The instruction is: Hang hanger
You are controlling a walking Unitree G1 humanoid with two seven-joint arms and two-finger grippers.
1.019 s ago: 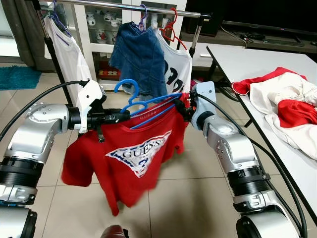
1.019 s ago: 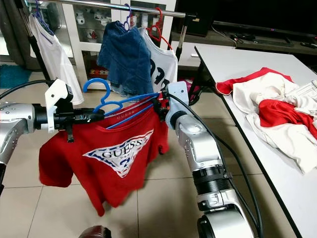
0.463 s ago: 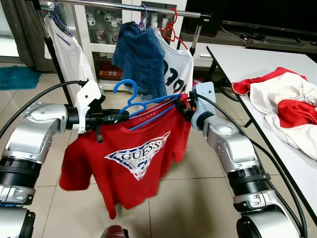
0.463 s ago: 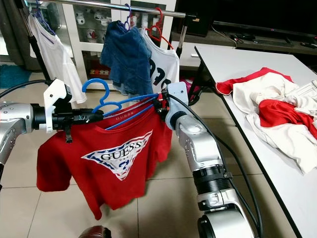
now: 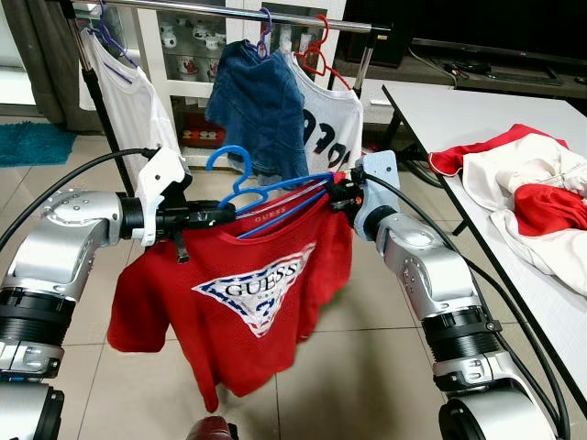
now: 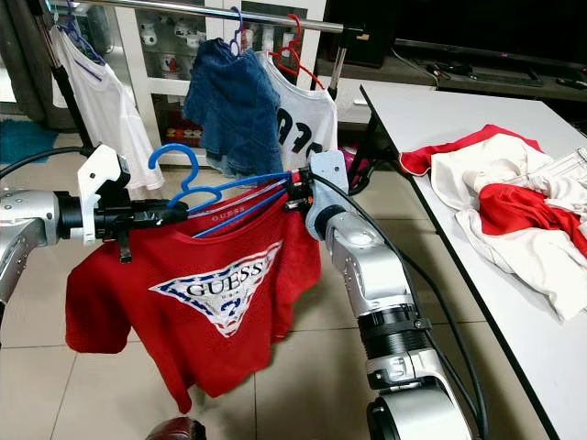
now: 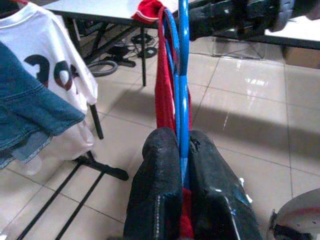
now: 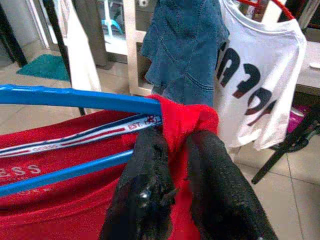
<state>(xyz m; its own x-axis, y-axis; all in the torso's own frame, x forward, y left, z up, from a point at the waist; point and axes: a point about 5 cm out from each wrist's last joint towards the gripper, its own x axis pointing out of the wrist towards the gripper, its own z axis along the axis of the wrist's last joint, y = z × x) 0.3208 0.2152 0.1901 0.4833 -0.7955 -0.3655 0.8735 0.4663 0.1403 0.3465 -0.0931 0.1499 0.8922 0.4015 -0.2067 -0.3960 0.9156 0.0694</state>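
Clothes rail ahead and above you, carry step underway: red shirt on blue hanger held below it, left gripper clamped near the hook and right gripper on one end; next, lift its hook over the rail

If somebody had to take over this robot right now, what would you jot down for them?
Left hand: shut on the blue hanger near its hook.
Right hand: shut on one end of the hanger and the red T-shirt shoulder.
The shirt is on the hanger, held level between both arms, below and in front of the clothes rail.
Done: shirt on hanger.
Left: lift it and hook it onto the rail, perhaps in the gap left of the denim garment.
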